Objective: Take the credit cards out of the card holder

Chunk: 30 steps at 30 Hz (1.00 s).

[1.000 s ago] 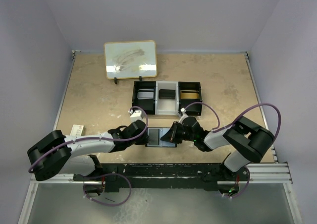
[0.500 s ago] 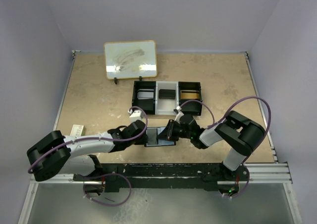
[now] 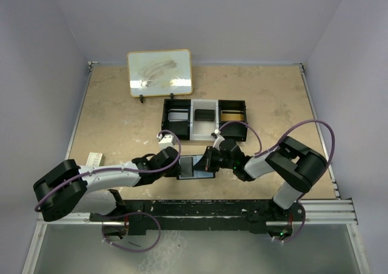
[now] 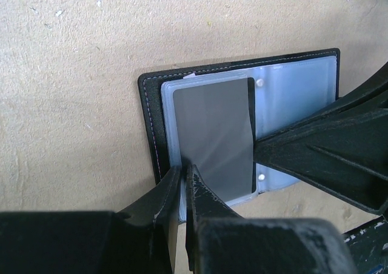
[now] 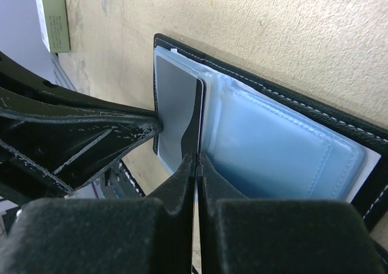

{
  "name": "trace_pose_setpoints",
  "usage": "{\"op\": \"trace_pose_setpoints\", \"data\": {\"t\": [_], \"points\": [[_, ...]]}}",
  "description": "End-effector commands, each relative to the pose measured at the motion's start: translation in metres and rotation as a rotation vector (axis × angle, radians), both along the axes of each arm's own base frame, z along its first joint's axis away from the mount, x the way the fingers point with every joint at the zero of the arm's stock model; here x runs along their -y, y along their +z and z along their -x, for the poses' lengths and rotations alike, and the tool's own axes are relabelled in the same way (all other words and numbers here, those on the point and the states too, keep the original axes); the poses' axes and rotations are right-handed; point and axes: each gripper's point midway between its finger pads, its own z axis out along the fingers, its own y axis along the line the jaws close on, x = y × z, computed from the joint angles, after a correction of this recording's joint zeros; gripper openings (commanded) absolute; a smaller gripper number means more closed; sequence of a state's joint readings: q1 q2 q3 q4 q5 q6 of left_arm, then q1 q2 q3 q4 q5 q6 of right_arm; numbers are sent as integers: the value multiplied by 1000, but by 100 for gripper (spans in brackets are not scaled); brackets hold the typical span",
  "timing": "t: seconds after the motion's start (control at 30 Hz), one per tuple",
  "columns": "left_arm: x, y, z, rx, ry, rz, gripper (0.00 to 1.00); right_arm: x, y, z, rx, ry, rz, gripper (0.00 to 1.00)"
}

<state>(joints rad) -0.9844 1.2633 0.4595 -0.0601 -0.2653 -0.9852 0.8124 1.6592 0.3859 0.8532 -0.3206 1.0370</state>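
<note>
The left hand [image 4: 183, 174] is closed, its two fingers pinched on the near edge of the card holder [image 4: 148, 122], at the outer corner of one panel. The right hand [image 5: 196, 162] is also closed. In its wrist view we see the fingers pressed together on the dark edge of a grey credit card [image 4: 212, 140], and that edge runs straight into the seam between them. We locate the card holder near the front edge of the tabletop [image 3: 121, 116], between the two hands. It lies open with its black cover down and its blue-grey plastic sleeves [image 5: 273, 147] facing up. White stitching runs round the rim of the cover. The credit card covers most of the panel on the left hand's side, with one long side near the fold. We cannot tell whether it sits inside a sleeve or on top of one. The two hands reach in from opposite sides, and their tips are near each other over the holder but apart. Behind the holder stands a black-and-white three-compartment tray [image 3: 204, 133]. Further back, a small whiteboard [image 3: 159, 72] leans on its stand. A small white box [image 3: 94, 159] lies near the left edge of the tabletop, beside the left arm.
</note>
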Motion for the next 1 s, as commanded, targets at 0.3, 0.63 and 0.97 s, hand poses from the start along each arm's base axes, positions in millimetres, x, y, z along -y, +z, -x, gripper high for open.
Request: {"op": "trace_pose_setpoints", "data": {"t": [0.3, 0.63, 0.97], "points": [[3, 1, 6, 1, -11, 30, 5, 7, 23, -5, 36, -58, 30, 0], [5, -1, 8, -8, -26, 29, 5, 7, 9, -3, 3, -30, 74, 18], [12, -9, 13, -35, -61, 45, 5, -9, 0, -6, 11, 15, 43, 24]]}}
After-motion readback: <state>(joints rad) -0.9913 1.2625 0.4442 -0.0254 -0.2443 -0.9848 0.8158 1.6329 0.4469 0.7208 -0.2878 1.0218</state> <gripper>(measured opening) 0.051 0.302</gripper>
